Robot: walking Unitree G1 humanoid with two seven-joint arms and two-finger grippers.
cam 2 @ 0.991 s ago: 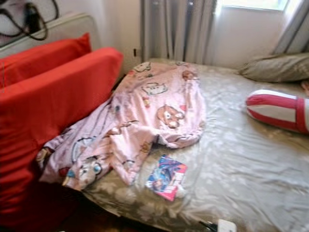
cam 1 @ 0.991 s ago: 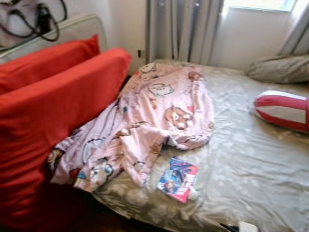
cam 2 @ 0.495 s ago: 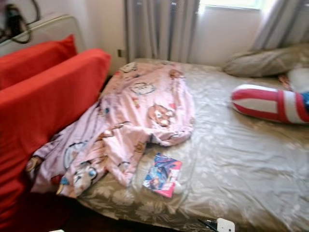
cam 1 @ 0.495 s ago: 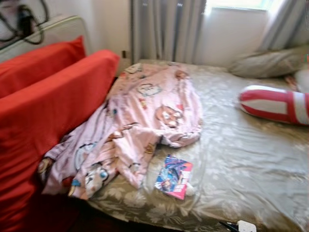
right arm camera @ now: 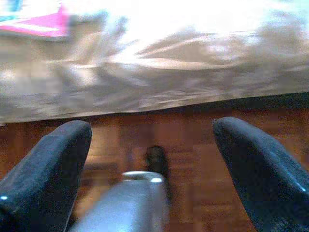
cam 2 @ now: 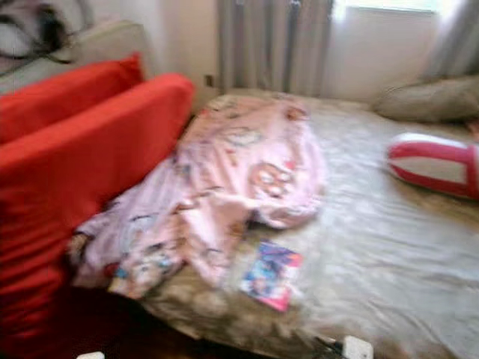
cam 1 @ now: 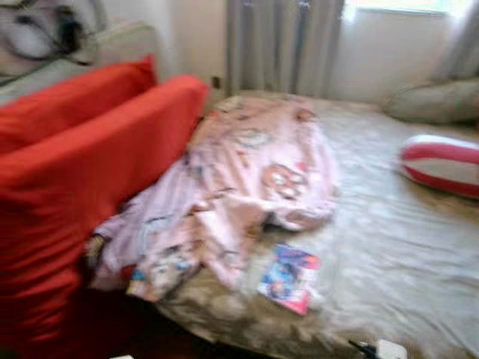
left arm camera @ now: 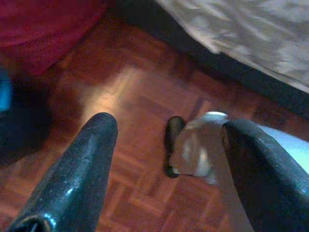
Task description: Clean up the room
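A crumpled pink blanket (cam 1: 239,187) with cartoon prints lies across the left part of the bed (cam 1: 397,254), one end drooping over the near edge. A colourful booklet (cam 1: 290,277) rests on the tan sheet just in front of it. My left gripper (left arm camera: 166,159) hangs open over the parquet floor (left arm camera: 125,111) beside the bed, nothing between its black fingers (left arm camera: 82,169). My right gripper (right arm camera: 152,159) is open too, high over the floor at the bed's edge, with the pink corner of the booklet (right arm camera: 43,24) visible beyond.
Two big red cushions (cam 1: 82,172) stand against the bed's left side. A red-and-white striped pillow (cam 1: 441,164) and a tan pillow (cam 1: 438,101) lie at the right. Grey curtains (cam 1: 281,45) hang behind. A small white part of my right gripper shows at the bed's near edge.
The whole picture has swung to the right and blurred, so the camera turned left. The blanket, booklet and pillows lie where they were.
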